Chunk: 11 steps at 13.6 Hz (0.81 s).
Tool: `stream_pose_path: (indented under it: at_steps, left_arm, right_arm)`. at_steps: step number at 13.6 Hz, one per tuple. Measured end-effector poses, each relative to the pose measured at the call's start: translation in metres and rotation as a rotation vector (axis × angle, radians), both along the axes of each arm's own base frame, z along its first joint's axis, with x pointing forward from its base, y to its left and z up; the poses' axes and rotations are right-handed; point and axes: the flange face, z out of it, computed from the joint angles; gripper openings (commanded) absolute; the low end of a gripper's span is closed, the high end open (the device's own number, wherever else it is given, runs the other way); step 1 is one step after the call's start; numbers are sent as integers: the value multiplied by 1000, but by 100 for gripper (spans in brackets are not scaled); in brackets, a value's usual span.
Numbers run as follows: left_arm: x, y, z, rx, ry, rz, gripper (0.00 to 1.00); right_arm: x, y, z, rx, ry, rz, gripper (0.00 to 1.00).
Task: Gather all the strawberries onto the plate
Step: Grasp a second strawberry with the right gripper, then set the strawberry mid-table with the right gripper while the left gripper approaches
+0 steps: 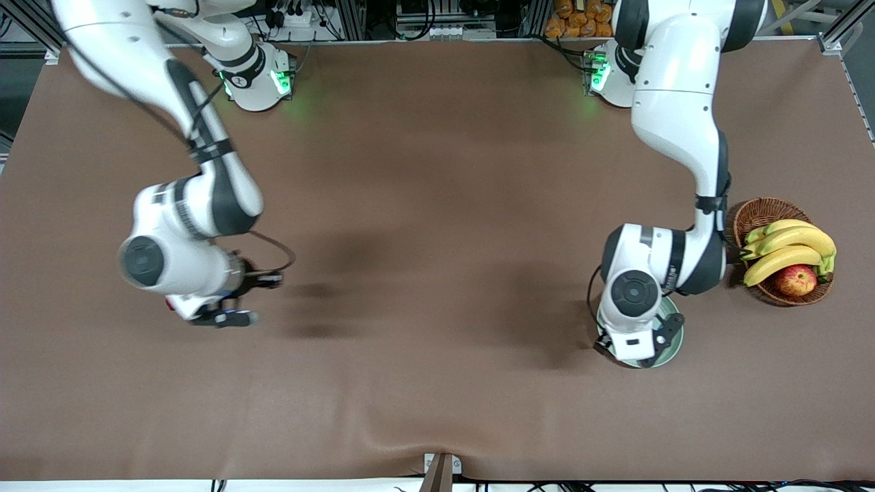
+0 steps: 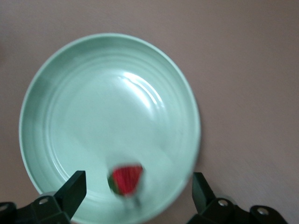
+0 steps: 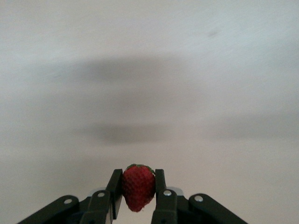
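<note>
Plate (image 2: 51, 93) mostly hidden under left gripper (image 2: 138, 189), jaws released, blurred strawberry (image 2: 126, 179) below, right gripper (image 3: 138, 193) pinching another strawberry (image 3: 138, 186).

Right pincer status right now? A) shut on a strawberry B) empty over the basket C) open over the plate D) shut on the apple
A: in the right wrist view the right pincer has both fingers pressed against a strawberry, up over bare table toward the right arm's end; the plate sits under the left pincer, which is open over it.
</note>
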Motion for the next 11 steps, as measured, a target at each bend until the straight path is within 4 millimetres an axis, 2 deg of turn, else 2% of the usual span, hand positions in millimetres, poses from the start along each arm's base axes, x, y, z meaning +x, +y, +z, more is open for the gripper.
stream_pose_path:
  at_steps: [2, 4, 6, 8, 9, 11]
  left_arm:
    - [-3, -19, 15, -22, -16, -24, 100]
    - [-7, -36, 29, -53, -21, -61, 100]
    - [-13, -56, 43, -86, -21, -121, 100]
    - [-19, -74, 57, -116, -24, -160, 100]
    - [-23, -81, 61, -128, -23, -173, 100]
    - [-30, -96, 65, -148, -17, -197, 100]
  right_arm:
    - [-23, 63, -4, -1, 24, -6, 18]
    - [-48, 121, -11, -12, 27, -10, 22]
    - [-69, 164, -25, -15, 5, 8, 22]
    - [-82, 189, -52, -17, -10, 32, 29]
    - [-85, 195, -68, -22, -9, 39, 29]
    - [-87, 199, -95, -28, -14, 41, 41]
